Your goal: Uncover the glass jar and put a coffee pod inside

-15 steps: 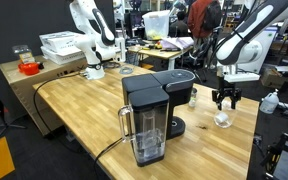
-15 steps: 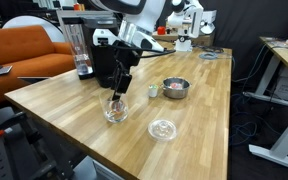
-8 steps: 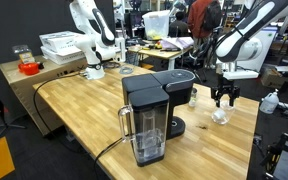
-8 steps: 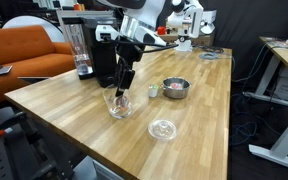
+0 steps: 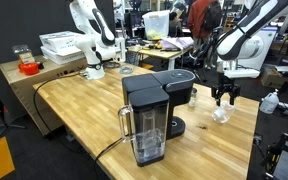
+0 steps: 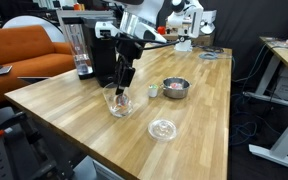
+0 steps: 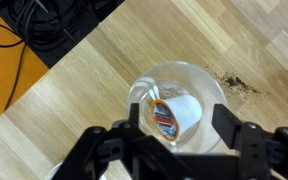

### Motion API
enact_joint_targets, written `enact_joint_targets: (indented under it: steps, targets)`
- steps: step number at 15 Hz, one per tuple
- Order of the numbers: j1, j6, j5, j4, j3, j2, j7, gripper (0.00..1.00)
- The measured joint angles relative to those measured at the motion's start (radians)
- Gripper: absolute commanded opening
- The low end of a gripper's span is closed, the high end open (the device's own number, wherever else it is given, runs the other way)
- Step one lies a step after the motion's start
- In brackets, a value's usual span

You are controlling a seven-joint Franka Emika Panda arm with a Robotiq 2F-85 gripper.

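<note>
Glass jar (image 7: 189, 72), coffee pod (image 7: 172, 115) inside, is held tilted near table (image 7: 79, 95) edge between tool's fingers.

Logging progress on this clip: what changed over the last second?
The gripper rose slightly, lifting the glass jar with it, jaws wide around the jar throughout. The coffee pod lies inside the jar. The clear lid, metal bowl and coffee machine did not move.

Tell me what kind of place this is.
Most likely a robotics lab or workshop: a white robot arm stands at the back, a long wooden workbench carries a black coffee machine, and cluttered desks fill the background.
</note>
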Motion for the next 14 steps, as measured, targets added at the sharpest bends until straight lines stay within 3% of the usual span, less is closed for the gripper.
enact_joint_targets:
  steps: [10, 11, 12, 14]
  targets:
    - [0.000, -0.028, 0.000, 0.018, 0.014, 0.056, -0.041, 0.94]
    - [0.000, -0.038, 0.000, 0.030, 0.014, 0.064, -0.039, 0.83]
    - [0.000, -0.048, 0.000, 0.042, 0.013, 0.071, -0.039, 0.52]
    - [-0.001, -0.071, 0.000, 0.063, 0.013, 0.084, -0.039, 0.50]
